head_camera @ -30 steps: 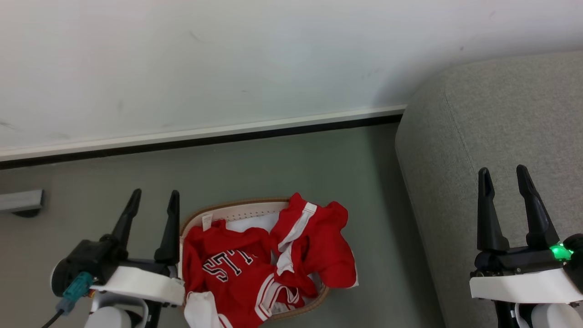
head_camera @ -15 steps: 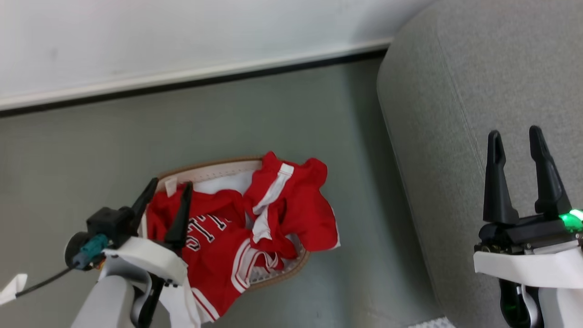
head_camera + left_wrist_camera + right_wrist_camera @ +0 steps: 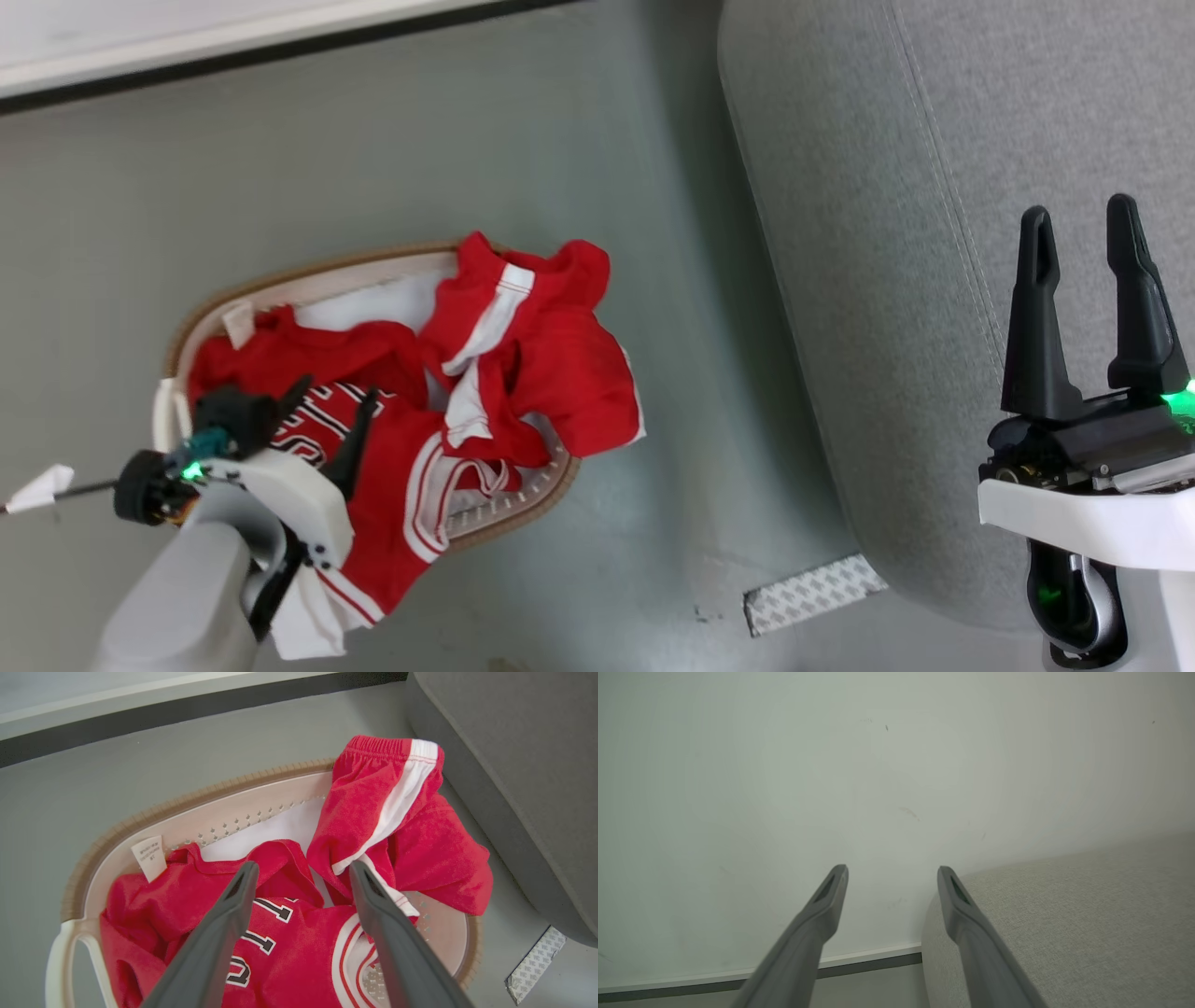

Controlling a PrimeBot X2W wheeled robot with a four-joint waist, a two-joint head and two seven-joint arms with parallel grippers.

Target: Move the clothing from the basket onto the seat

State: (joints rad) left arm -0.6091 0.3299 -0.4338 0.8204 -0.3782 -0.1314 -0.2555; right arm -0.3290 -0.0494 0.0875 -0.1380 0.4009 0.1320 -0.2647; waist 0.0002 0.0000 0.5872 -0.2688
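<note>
The cream basket (image 3: 308, 280) with its brown rim stands on the grey floor, left of the light-grey sofa (image 3: 887, 233). Two red garments lie in it: a lettered jersey (image 3: 373, 448) and white-striped shorts (image 3: 532, 355) that hang over the right rim. My left gripper (image 3: 338, 390) is open, just above the jersey's letters, holding nothing. In the left wrist view its fingers (image 3: 303, 864) frame the jersey (image 3: 289, 952) and the shorts (image 3: 397, 826) inside the basket (image 3: 187, 807). My right gripper (image 3: 1078, 210) is open and empty above the sofa (image 3: 1064, 914).
A wall with a dark baseboard (image 3: 233, 47) runs behind the basket. A patterned tape patch (image 3: 812, 593) lies on the floor by the sofa's corner. A white tag (image 3: 37, 485) hangs on my left arm's cable. Bare floor separates basket and sofa.
The head camera has tilted down, so the whole picture has shifted. My left gripper has moved from beside the basket to over the jersey, lower and still open. The right gripper stays open.
</note>
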